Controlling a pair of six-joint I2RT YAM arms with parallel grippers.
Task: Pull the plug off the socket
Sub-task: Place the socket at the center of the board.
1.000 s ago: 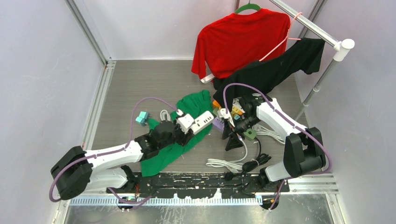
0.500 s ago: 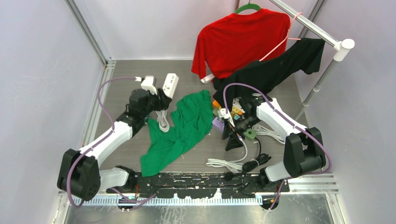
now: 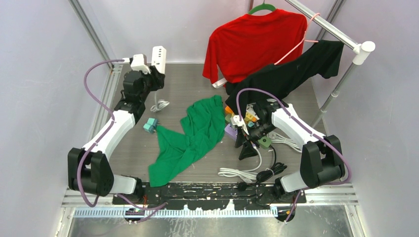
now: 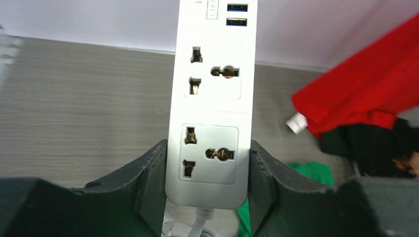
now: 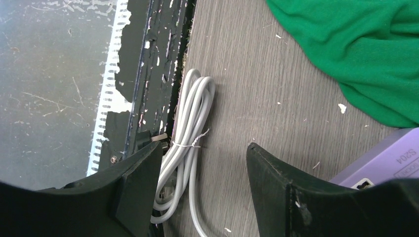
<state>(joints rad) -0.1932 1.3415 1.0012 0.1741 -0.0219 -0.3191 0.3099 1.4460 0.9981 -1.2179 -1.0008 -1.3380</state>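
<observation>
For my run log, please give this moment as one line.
left gripper: shut on power strip, held above table | visible sockets: no plug | right gripper: open, empty, near coiled white cable

Spread right hand [image 5: 203, 148], bundled white cable [image 5: 190, 128], green cloth [image 5: 356, 54]

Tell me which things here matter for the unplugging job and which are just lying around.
Job: white power strip, clamped in left gripper; its visible sockets hold no plug; right gripper, open.
Lying about: green cloth, red T-shirt, black T-shirt, bundled white cable, purple box.
</observation>
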